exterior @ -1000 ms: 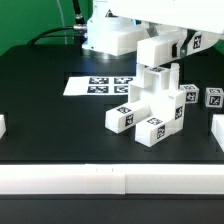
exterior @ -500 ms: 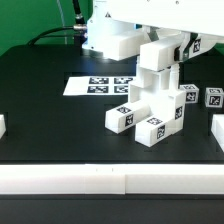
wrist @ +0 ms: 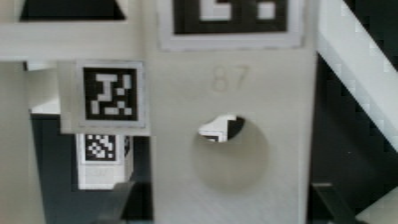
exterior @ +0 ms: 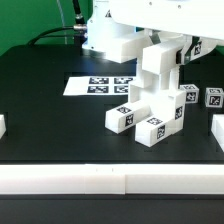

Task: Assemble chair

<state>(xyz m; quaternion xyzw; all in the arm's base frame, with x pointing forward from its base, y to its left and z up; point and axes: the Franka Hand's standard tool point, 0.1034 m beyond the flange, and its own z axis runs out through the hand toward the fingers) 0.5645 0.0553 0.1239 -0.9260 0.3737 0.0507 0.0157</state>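
The jaws of the large white gripper [exterior: 166, 47] hold a tilted white plastic slab [exterior: 153, 68] above the blocky white tagged chair [exterior: 160, 113].

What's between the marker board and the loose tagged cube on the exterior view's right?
The partly built chair stands there, with a slab held over it; the exterior view shows this.

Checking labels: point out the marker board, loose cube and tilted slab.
marker board [exterior: 100, 86]: exterior view, middle.
loose cube [exterior: 213, 97]: exterior view, tagged face.
tilted slab [exterior: 153, 65]: exterior view, front face.
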